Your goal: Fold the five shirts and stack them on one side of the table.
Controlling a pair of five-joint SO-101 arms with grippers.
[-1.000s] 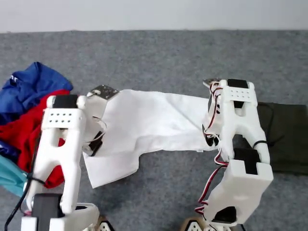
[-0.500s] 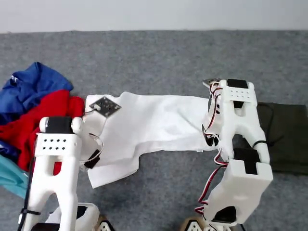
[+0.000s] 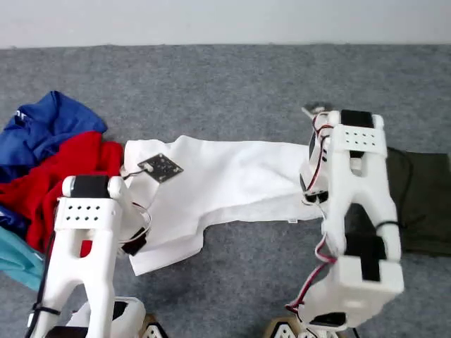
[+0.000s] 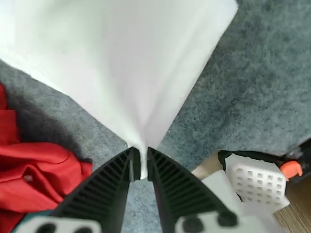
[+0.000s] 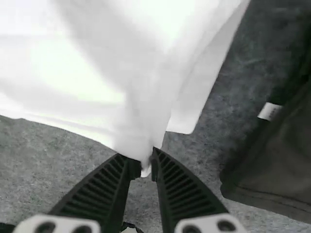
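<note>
White cloth fills the middle of the scene: a white shirt [image 3: 225,183] lies spread across a grey carpeted table [image 3: 232,84], stretched between the two grippers, with each end pinched.

The left gripper [image 4: 140,162] has its black ribbed jaws nearly closed, with only a thin fold of the white shirt between them. The cloth fans out wide from that pinch. Just beside this gripper, on the side away from the other arm, lies a crumpled red shirt [image 4: 34,165]. Beyond the red one, farther from the gripper, a blue shirt [image 3: 42,130] is heaped, and a teal shirt [image 3: 10,257] shows at the table's edge.

The right gripper [image 5: 142,167] is likewise almost closed, its jaws clamped on a bunched edge of the same white shirt. The cloth rises from the jaws in soft folds. Close by this gripper, on the side away from the left arm, a dark green shirt [image 5: 277,160] lies flat on the table, with a small white tag at its edge.
</note>
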